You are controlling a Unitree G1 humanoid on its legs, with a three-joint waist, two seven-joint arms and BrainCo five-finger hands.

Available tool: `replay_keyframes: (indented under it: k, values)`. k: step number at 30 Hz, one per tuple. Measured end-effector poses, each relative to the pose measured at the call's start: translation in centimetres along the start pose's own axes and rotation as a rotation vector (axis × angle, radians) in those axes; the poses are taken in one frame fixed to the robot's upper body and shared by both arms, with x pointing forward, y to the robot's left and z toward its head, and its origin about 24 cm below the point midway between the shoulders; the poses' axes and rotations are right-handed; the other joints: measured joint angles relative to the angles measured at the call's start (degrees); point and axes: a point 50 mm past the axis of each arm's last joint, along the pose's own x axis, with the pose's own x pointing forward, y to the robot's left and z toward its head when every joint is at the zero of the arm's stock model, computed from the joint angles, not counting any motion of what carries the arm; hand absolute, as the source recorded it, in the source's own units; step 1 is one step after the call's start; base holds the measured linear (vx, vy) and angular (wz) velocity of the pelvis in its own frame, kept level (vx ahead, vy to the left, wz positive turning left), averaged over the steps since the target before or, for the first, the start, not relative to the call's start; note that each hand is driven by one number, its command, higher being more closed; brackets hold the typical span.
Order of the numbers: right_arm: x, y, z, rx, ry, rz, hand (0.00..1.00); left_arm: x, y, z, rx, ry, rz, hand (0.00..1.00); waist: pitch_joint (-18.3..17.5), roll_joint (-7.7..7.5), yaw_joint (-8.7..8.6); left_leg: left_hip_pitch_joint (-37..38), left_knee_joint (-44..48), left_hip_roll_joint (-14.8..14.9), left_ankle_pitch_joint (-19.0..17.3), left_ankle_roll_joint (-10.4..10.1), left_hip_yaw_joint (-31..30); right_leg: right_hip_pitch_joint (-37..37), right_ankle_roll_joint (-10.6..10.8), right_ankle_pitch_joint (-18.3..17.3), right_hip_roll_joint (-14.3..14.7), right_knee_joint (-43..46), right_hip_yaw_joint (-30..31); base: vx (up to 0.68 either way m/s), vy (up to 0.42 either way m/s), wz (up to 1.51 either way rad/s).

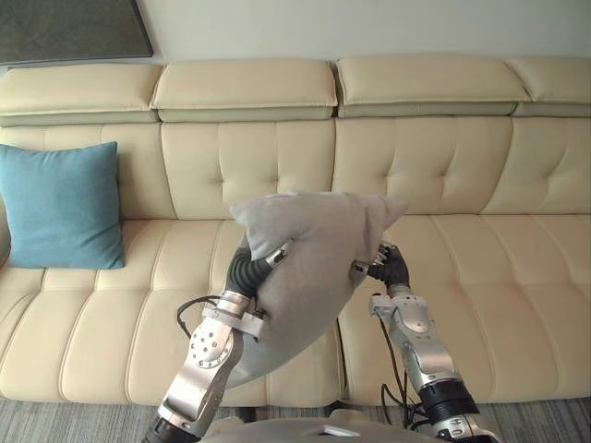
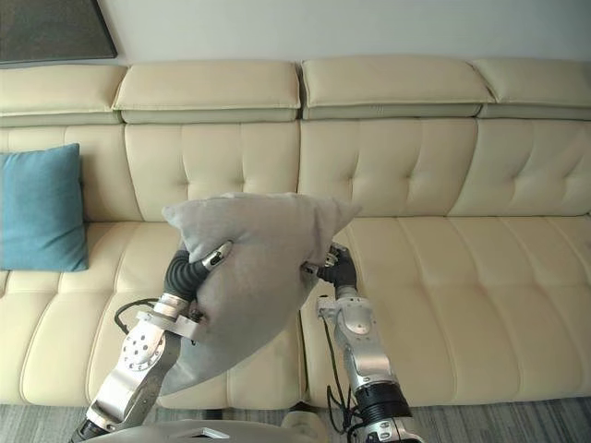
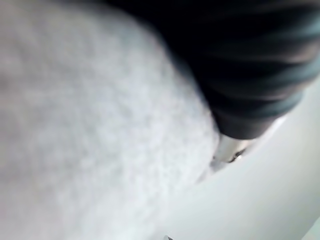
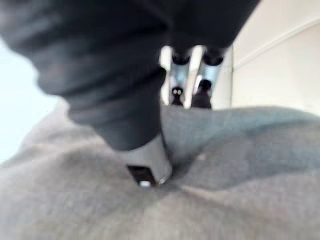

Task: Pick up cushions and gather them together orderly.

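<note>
At the near edge, a strip of grey carpet (image 1: 554,420) is seen before the front of a cream sofa (image 1: 462,277). Above the seat, roughly at the middle of the sofa, a grey cushion (image 1: 314,258) is held clear of the upholstery between the two hands; it is carried tilted, with its upper corners raised toward the backrest and its lower end hanging down on the left-arm side. The left hand (image 1: 249,269) is set against the cushion's left edge, and it is clamped on that edge: one finger (image 1: 279,250) is laid across the front face, while the rest of the hand is hidden behind the fabric. The right hand (image 1: 391,268) is placed at the right edge, just below the raised corner. In the right wrist view its thumb (image 4: 150,165) is pressed into the cloth, which is dented around it, and its fingers (image 4: 192,75) are seen past the cushion's rim, so that the fabric is pinched between thumb and fingers. In the left wrist view the grey cloth is shown lying directly against the hand's ribbed cover. Farther back and well apart from the held cushion, a blue cushion (image 1: 60,208) is stood upright at the left end of the seat, leaned against the tufted backrest. Behind the headrests a pale wall (image 1: 369,28) is visible, and a dark panel (image 1: 74,28) is mounted on it at the upper left.
</note>
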Motion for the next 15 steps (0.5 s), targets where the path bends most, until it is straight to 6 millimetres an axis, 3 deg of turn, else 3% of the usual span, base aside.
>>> replay_keyframes:
  k: [6,15]
  values:
    - [-0.6,0.6,0.0,0.026,-0.005,0.006,1.00,-0.6,0.8,-0.3,0.008,0.016,0.044,1.00,0.0,-0.01,0.04,0.3,0.0,0.0,0.3,-0.1,0.1,0.0,-0.1,-0.3,0.0,0.1,0.0,-0.02,0.001,-0.01]
    - [-2.3,1.3,-0.6,0.047,0.003,-0.018,1.00,-1.4,3.6,-1.6,0.106,0.080,0.198,1.00,-0.7,-0.38,-0.71,0.6,0.0,0.1,0.3,-0.2,0.9,0.1,0.0,0.2,0.1,-0.8,0.6,0.00,0.000,-0.05]
